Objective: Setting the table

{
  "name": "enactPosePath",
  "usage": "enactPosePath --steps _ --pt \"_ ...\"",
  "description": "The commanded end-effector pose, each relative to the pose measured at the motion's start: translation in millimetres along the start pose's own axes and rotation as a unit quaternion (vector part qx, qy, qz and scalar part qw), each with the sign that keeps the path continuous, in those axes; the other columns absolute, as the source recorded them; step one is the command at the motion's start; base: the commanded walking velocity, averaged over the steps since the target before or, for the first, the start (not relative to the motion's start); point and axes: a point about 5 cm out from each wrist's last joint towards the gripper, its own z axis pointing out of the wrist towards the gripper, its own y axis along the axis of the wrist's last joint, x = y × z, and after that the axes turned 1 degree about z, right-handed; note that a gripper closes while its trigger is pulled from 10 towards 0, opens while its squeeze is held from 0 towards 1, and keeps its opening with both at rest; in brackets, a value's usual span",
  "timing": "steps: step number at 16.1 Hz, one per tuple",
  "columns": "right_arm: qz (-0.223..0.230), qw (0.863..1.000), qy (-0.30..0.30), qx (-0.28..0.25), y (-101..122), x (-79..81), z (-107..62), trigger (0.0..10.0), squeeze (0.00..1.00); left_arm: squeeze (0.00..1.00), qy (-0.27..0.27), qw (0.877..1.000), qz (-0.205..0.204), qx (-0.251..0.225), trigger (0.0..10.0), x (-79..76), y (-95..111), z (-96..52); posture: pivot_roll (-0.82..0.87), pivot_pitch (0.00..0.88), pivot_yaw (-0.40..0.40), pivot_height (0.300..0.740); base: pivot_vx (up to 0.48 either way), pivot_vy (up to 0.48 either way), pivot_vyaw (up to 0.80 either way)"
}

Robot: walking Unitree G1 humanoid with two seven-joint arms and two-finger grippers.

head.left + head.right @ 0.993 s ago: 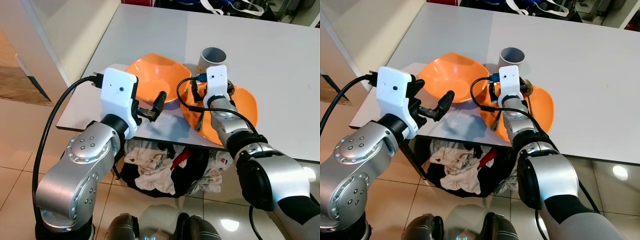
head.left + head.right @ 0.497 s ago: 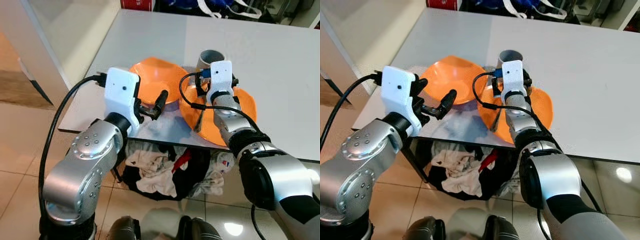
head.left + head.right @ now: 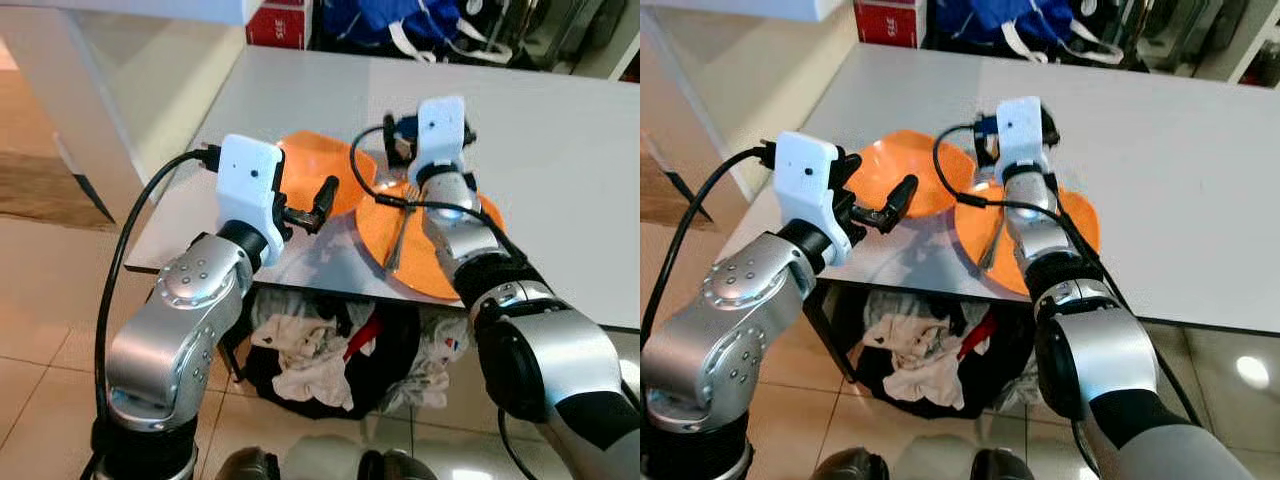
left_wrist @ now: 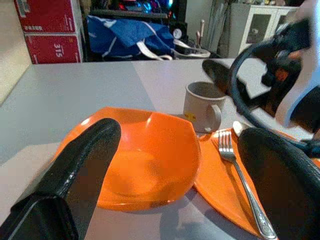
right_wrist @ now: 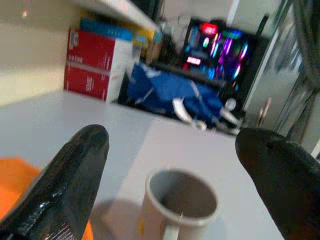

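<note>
1. Spreading wide, the jaws of the right gripper (image 5: 170,175) stand open and empty, one black finger on either side of the grey mug (image 5: 181,207) just ahead of them, above the orange plate (image 3: 440,255).
2. Standing open and empty too, the jaws of the left gripper (image 4: 180,165) point at the orange bowl (image 4: 137,160), near its rim at the tabletop's front edge.
3. The bowl sits on the grey tabletop (image 3: 560,150), touching or just overlapping the plate on the robot's right.
4. A silver fork (image 4: 240,185) lies on the plate, tines pointing toward the mug.
5. The mug stands upright on the tabletop just behind the plate, handle facing the right gripper; it looks empty.
6. The plate lies close to the tabletop's near edge.
7. Under the tabletop, a dark basket of crumpled clothes (image 3: 320,345) rests on the tiled floor (image 3: 40,330).
8. Beyond the far edge of the tabletop are red boxes (image 4: 47,25), a blue bag (image 4: 125,40) and a white cabinet (image 4: 255,25).
</note>
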Motion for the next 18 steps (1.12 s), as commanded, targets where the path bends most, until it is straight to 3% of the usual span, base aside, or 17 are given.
enactPosePath --steps 1,5,8,10,12,13,15,18 --pt "-0.021 0.999 -0.031 -0.031 4 -11.9 -1.9 10.0 0.0 0.0 0.007 1.0 0.01 -0.002 10.0 2.3 -6 2.9 0.06 0.0 -0.008 0.74 0.0 0.0 0.0" --pt "-0.06 0.993 -0.084 -0.054 -6 -37.9 -18.3 10.0 0.0 0.0 0.041 0.999 0.004 0.003 10.0 13.2 -26 3.9 0.03 0.0 -0.002 0.74 0.0 0.0 0.0" --pt "-0.087 0.991 -0.097 -0.033 -33 -57.9 -46.8 10.0 0.0 0.0 0.073 0.997 0.02 0.01 10.0 26.0 -45 -1.0 0.0 0.0 0.005 0.74 0.0 0.0 0.0" --pt "-0.099 0.989 -0.103 -0.029 -41 -66.9 -70.7 10.0 0.0 0.0 0.094 0.995 0.009 0.022 10.0 35.9 -71 -8.8 -0.02 0.0 0.006 0.74 0.0 0.0 0.0" --pt "-0.083 0.993 -0.085 -0.015 -55 -64.6 -93.4 10.0 0.0 0.0 0.121 0.992 0.019 0.022 10.0 39.8 -91 -11.1 -0.04 0.0 0.009 0.74 0.0 0.0 0.0" --pt "-0.054 0.996 -0.072 0.015 -72 -57.0 -111.1 10.0 0.0 0.0 0.138 0.989 0.03 0.037 10.0 40.3 -109 -13.1 -0.06 0.0 0.013 0.74 0.0 0.0 0.0" --pt "0.02 0.997 -0.047 0.063 -91 -44.1 -128.1 10.0 0.0 0.0 0.131 0.989 0.039 0.063 10.0 37.6 -126 -17.1 -0.07 0.0 0.017 0.74 0.0 0.0 0.0" --pt "0.033 0.992 -0.035 0.115 -113 -38.3 -149.4 10.0 0.0 0.0 0.114 0.992 0.017 0.055 10.0 31.0 -128 -16.3 -0.06 0.0 0.023 0.74 0.0 0.0 0.0"
